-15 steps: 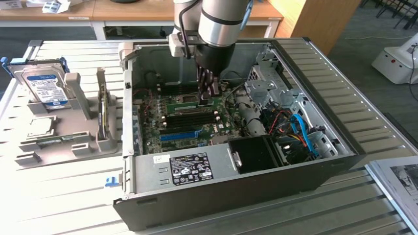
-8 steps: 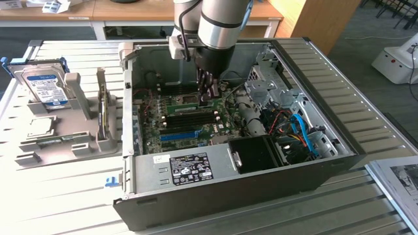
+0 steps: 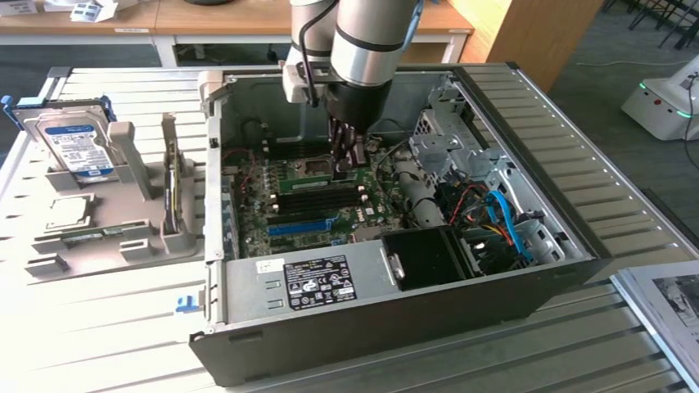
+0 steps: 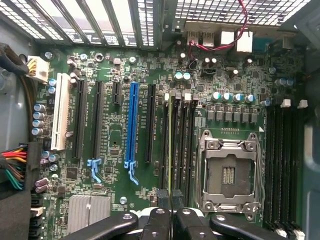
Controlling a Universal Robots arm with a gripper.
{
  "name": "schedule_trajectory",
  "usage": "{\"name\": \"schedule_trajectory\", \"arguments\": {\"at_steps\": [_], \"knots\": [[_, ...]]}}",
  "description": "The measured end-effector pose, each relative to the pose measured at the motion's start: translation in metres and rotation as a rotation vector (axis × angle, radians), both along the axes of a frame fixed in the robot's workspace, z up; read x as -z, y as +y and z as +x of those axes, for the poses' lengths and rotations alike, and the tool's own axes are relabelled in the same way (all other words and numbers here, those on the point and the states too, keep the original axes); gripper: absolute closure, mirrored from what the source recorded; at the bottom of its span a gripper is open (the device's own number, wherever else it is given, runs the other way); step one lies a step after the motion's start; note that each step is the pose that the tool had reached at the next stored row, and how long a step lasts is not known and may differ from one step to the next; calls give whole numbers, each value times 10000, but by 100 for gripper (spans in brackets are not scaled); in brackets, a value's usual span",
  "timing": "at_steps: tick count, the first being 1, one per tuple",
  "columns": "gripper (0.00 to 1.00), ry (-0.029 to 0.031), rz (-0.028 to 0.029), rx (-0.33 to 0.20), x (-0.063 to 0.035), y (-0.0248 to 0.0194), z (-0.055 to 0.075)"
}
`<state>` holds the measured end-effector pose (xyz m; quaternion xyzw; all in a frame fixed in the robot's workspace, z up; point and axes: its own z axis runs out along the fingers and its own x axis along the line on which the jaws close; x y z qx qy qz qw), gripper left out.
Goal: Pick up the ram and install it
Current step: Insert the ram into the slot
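Ram (image 4: 170, 145) stands on edge directly beneath the pincer (image 4: 171, 202), which pinches its upper edge, long axis parallel to the black memory slots (image 4: 186, 145) beside the empty CPU socket (image 4: 229, 172), aligned with one slot, seating depth unclear.

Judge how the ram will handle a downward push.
The ram shows as a thin green board edge-on: probably light and stiff lengthwise, but apt to tilt sideways. With the gripper shut on it, a crooked push might flex or crack it.
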<state>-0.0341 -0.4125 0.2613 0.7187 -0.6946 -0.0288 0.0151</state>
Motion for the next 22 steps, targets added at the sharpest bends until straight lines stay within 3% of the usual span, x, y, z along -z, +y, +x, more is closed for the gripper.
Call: {"name": "schedule_trajectory", "arguments": {"at_steps": [9, 22], "knots": [[89, -11, 1, 1, 67, 0, 0], [89, -11, 1, 76, 71, 0, 0]]}}
